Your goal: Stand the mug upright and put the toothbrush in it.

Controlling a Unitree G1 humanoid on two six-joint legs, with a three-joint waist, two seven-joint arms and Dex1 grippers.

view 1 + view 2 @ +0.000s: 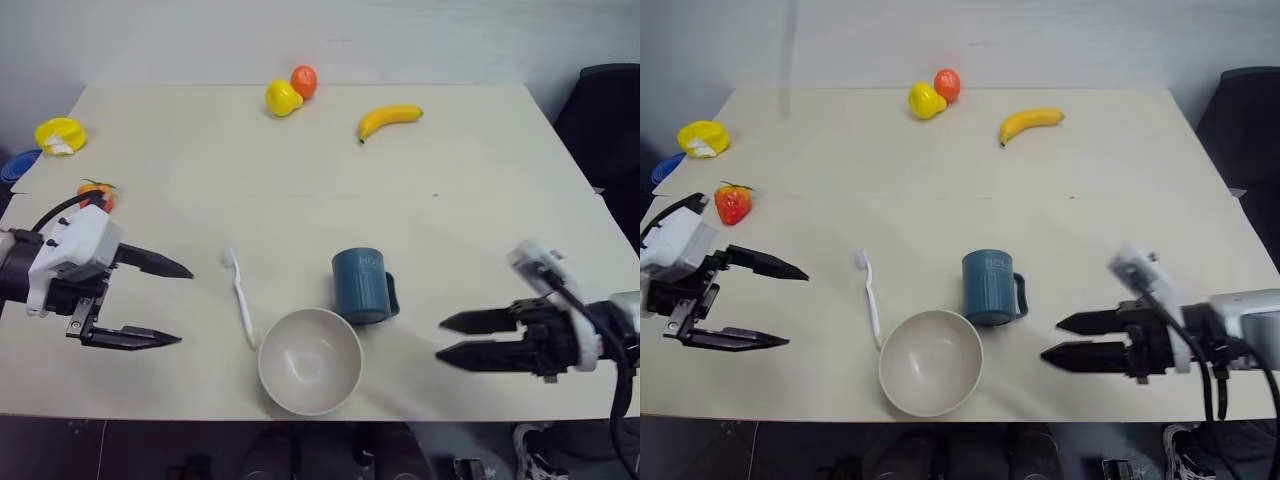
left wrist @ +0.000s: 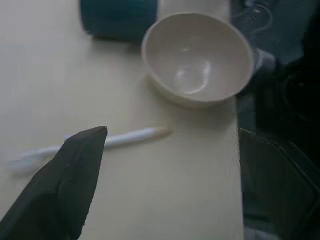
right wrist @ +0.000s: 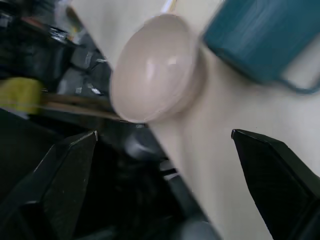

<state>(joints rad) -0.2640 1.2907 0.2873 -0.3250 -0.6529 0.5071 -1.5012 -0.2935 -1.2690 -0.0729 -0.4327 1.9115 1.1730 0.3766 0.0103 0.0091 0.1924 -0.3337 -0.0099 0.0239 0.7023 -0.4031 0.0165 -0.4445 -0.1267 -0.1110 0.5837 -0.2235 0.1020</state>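
Clearly both my grippers are spread wide and empty: the left gripper [image 1: 170, 304] hangs left of the toothbrush [image 1: 241, 297], the right gripper [image 1: 450, 338] right of the mug [image 1: 361, 285]. The mug looks tipped on its side just beyond the beige bowl [image 1: 310, 361], handle toward my right. I judge the right should grasp its ribbed wall, lift clear of the bowl, then stand it upright.

Pale table [image 1: 480, 200] – mug [image 1: 360, 285], toothbrush [image 1: 241, 297], bowl [image 1: 310, 360], fruit [image 1: 389, 120].
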